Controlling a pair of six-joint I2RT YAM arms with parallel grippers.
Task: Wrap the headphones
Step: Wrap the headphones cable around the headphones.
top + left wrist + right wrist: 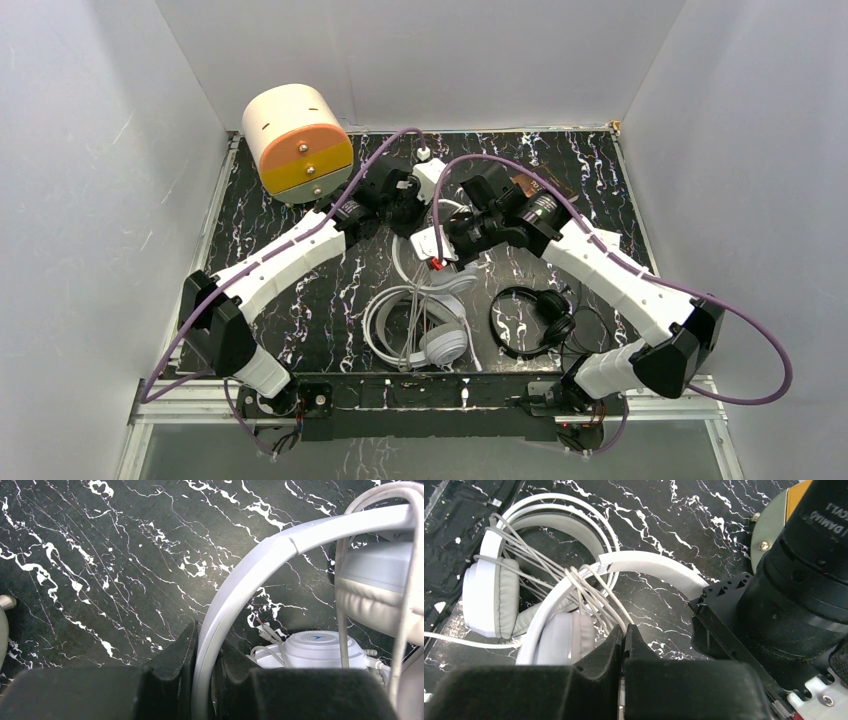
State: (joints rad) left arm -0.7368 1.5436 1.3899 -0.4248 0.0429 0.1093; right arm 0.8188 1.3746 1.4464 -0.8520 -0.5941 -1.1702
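Observation:
My left gripper (205, 662) is shut on the headband of the slimmer white on-ear headphones (260, 560) and holds them above the table at centre back. In the right wrist view the white cord (591, 592) loops several times over that headband (649, 565) and runs into my right gripper (624, 630), which is shut on it. The big white over-ear headphones (430, 325) lie below on the table, their own cord looped around them. The small black headphones (540, 318) lie to their right. From above, the left gripper (412, 200) and right gripper (438, 250) sit close together.
A round cream container with a yellow and orange front (298, 140) stands at the back left. White walls enclose the black marbled table (280, 300) on three sides. The left wrist (774, 580) hangs close to the left of my right gripper.

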